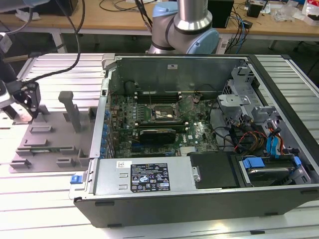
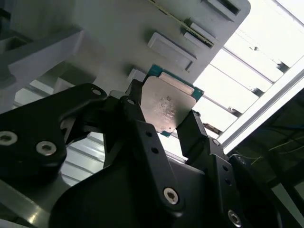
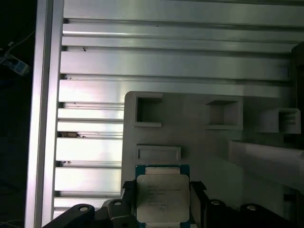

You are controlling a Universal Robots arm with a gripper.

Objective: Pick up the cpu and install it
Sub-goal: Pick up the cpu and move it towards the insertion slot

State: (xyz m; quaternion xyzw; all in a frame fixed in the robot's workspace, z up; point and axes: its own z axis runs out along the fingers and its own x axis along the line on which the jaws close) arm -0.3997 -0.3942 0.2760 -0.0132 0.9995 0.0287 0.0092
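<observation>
Cpu (image 3: 162,202): near edge cut off by the frame in the first wrist view. Two opposite sides covered where the gripper (image 3: 161,186) clamps it between its fingers (image 3: 196,190). One corner hidden behind a finger in the second wrist view. Lid marking: too faint to tell. Fixture tray (image 3: 190,123) beneath the cpu: cut off by the frame.

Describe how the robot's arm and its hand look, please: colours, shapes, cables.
The arm is a silver metal tube with rounded pale blue joint covers. The hand is matte black, with two flat, angular fingers fastened by small silver screws. In the exterior view a black cable runs toward it.
</observation>
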